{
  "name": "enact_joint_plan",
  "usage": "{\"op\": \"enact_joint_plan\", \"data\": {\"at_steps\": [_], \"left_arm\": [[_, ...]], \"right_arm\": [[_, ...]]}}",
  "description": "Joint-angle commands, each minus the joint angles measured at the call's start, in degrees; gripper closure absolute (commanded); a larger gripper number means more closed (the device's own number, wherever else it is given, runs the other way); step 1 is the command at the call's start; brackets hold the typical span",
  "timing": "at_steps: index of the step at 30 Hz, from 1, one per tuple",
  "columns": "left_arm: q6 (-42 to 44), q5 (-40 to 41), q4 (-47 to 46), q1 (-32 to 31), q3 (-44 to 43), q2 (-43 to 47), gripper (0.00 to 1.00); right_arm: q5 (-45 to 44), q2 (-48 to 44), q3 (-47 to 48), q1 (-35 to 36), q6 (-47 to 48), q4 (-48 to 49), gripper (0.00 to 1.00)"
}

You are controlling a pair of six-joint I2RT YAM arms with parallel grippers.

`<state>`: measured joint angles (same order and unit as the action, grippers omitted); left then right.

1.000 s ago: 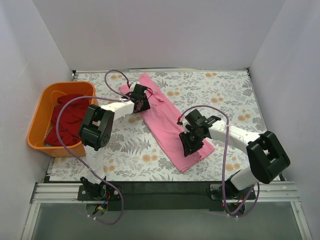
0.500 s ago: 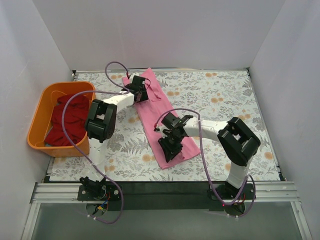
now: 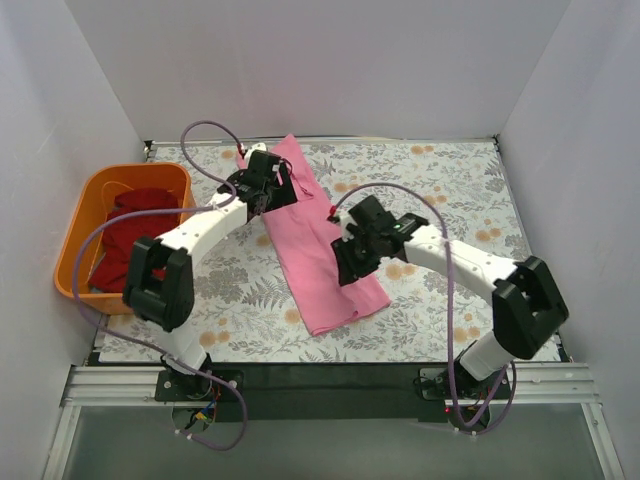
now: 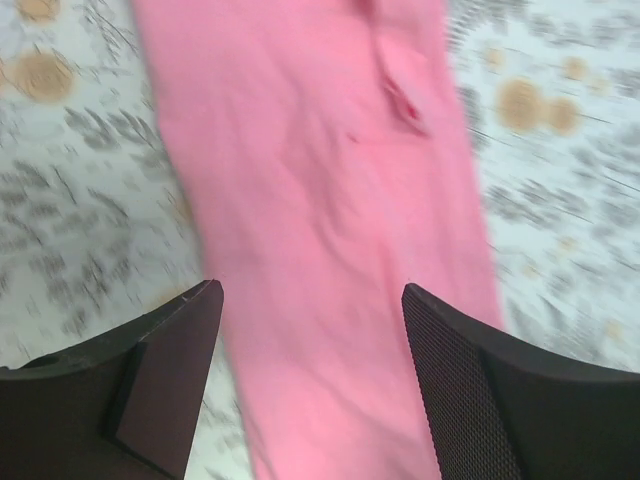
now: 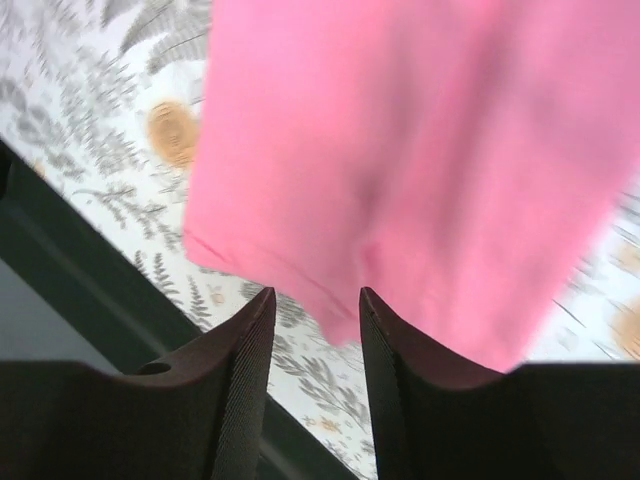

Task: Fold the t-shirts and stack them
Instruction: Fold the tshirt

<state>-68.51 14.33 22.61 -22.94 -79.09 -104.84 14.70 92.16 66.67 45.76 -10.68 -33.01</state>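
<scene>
Cloth first: the pink shirt (image 3: 312,262) lies on the table (image 3: 450,190) as a long narrow strip. It slants from the far left towards the near middle, and its near end is close to the table's front edge. The red shirts (image 3: 135,235) are heaped in the basket (image 3: 72,245) at the left, well apart from it.

The left gripper (image 4: 310,292) hovers over the far part of the strip, jaws wide and nothing between them. The right gripper (image 5: 316,295) is above the strip's right edge near its middle. Its jaws are narrow, and the wrist view shows that they do not pinch any cloth.

The lengthwise folds look done, so the step in hand is most likely the cross fold, one short end carried over onto the other. To do it well, each gripper should take one corner of the same short end and catch every layer, so the strip does not open. The near end seems the better choice, since folding it away from the front edge keeps the cloth on the table. Lift only enough to clear the lower layers and move both corners together along the strip's own slant. Lay edge on edge, and open the jaws only once the cloth rests flat. A low sweep outward afterwards would press out the wrinkles showing near the far end.
</scene>
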Motion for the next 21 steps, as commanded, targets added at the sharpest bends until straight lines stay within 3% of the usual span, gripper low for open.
{"op": "enact_joint_plan", "data": {"at_steps": [1,4,10,14,21], "left_arm": [[-9.2,0.8,9.2,-5.8,5.2,11.6,0.32],[-16.2,-1.4,14.2,-10.4,13.0,18.2,0.32],[-27.8,-6.0,20.2,-23.1,25.1,26.1,0.31],[-35.0,-6.9,20.6,-28.7,28.6,25.2,0.32],[-35.9,-6.1,23.2,-32.5,24.6,17.2,0.37]], "right_arm": [[-4.2,-7.1,-5.1,-7.7,-1.4,-1.5,0.60],[-5.4,-11.0,-9.4,-13.3,-1.1,-1.5,0.52],[-6.1,-13.8,-15.1,-18.2,0.0,-0.9,0.50],[-5.9,-13.9,-18.0,-18.9,-0.1,1.4,0.52],[-5.9,-12.6,-21.1,-18.9,-0.5,4.6,0.54]]}}
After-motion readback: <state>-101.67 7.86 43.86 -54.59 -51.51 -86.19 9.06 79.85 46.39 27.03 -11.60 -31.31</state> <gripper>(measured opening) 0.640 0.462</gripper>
